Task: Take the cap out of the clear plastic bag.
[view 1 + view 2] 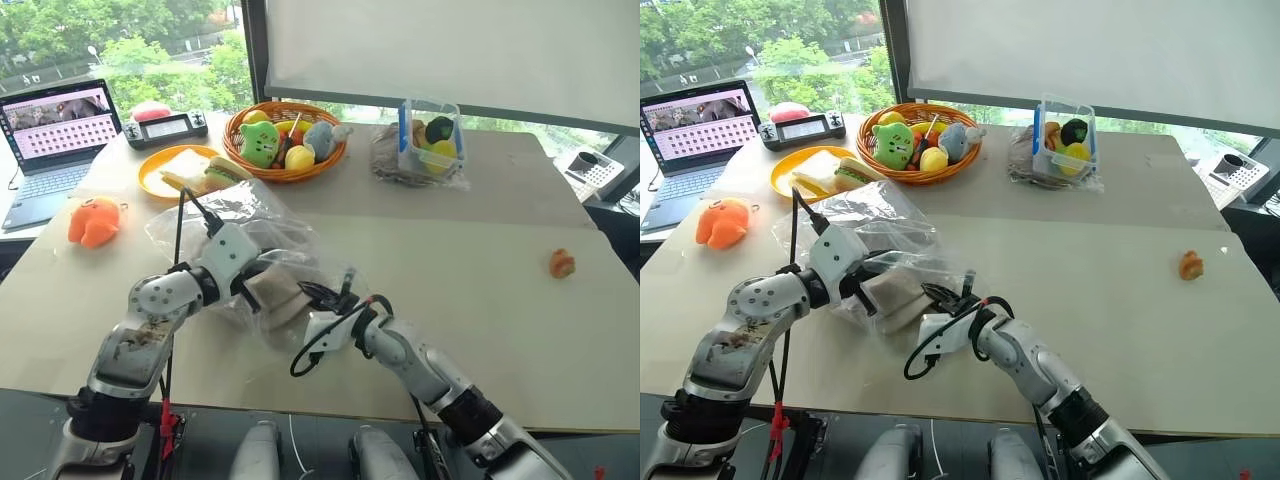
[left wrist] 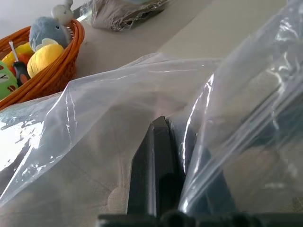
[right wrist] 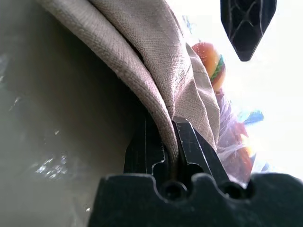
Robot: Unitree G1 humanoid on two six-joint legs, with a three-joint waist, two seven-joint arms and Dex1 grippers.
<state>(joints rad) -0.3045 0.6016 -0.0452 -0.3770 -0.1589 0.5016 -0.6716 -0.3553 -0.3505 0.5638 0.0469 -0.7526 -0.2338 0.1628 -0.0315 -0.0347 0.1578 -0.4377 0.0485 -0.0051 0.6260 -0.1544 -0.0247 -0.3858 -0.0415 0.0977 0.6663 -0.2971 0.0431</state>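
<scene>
Both arms are extended inward; the left gripper (image 1: 262, 283) and right gripper (image 1: 313, 297) are closed, fingertips nearly meeting.

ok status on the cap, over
Right hand shut on the cap. Left hand shut on the clear plastic bag. Cap partly inside the bag. Nothing in the way.
</scene>
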